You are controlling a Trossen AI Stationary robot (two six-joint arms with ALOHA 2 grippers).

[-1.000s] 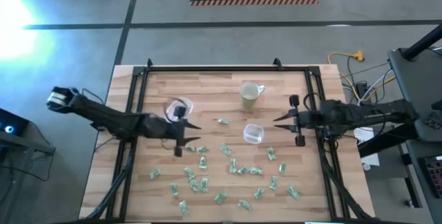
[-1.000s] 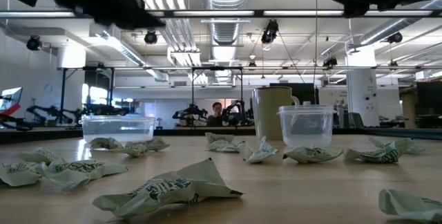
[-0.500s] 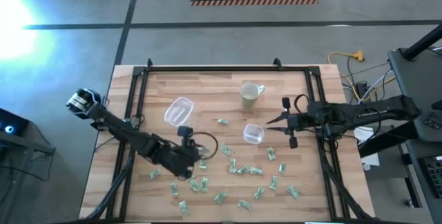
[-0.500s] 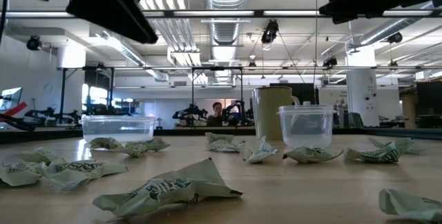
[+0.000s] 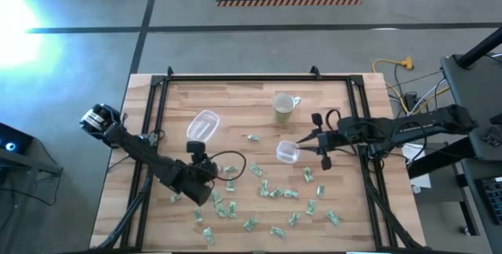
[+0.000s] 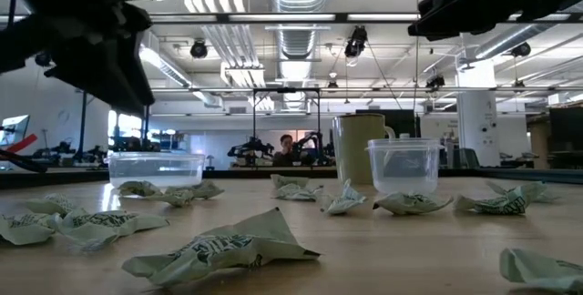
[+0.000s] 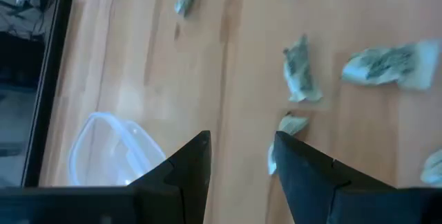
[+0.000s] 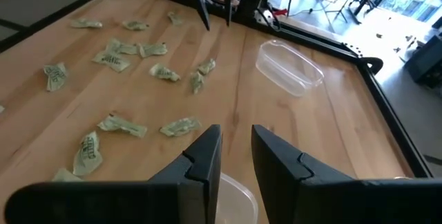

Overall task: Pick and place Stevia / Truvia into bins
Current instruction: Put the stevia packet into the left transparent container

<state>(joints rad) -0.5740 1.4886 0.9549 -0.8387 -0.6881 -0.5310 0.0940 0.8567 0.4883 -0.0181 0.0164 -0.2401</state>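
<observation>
- left gripper (image 5: 209,162): jaws apart with a clear gap, nothing between them, tips raised over the wood among the Stevia / Truvia packets (image 5: 271,192)
- one packet (image 7: 284,133) lies just past a left fingertip, not pinched; two more a bit farther ahead
- wider clear bin (image 5: 202,125) sits behind and to the side of the left jaws, near but not touching; its inside cannot be made out
- right gripper (image 5: 307,139): jaws narrow, small gap, holding nothing, hanging above the table
- smaller squarish bin (image 5: 287,151) just beside and under the right tips; its rim (image 8: 231,193) shows below the right fingers (image 8: 205,156)
- pale mug (image 5: 284,107) stands beyond the small bin, apart from both grippers
- packets spread loose on the table (image 5: 329,97), mostly between the two grippers and nearer the front edge; one lone packet (image 5: 252,137) lies between the bins
- low view: crumpled packets in front, both bins and the mug upright behind; a person far off in the room
</observation>
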